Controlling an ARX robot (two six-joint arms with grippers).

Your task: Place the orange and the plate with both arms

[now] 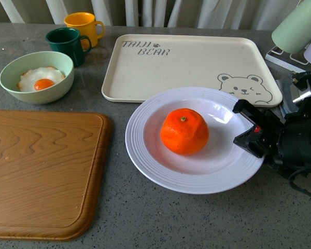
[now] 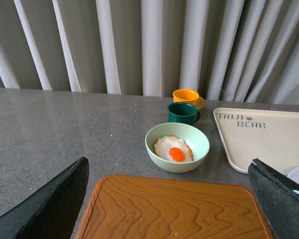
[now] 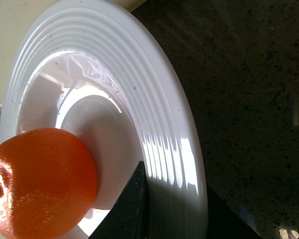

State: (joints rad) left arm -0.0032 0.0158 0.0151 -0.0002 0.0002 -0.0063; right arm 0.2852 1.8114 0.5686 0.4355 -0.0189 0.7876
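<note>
One round, bright orange point(image 1: 184, 131) with a green stem dot sat in the middle of one large white ridged-rim plate point(image 1: 145, 150), near and right on the grey stone desk point(image 1: 145, 218). The plate's far edge overlapped one cream rectangular bear-print tray point(image 1: 181, 62). At the left lay one wooden cutting board point(image 1: 41, 171). Beyond it stood one pale green bowl point(image 1: 36, 93) holding one fried egg point(image 1: 40, 79), and two mugs, one dark green point(image 1: 67, 44) and one yellow point(image 1: 84, 26). The right tool point(image 1: 243, 124) was closed narrow on the plate's right rim, one finger over it and one beneath. The left tool point(image 2: 168, 162) gaped wide, holding nothing, above the board.
</note>
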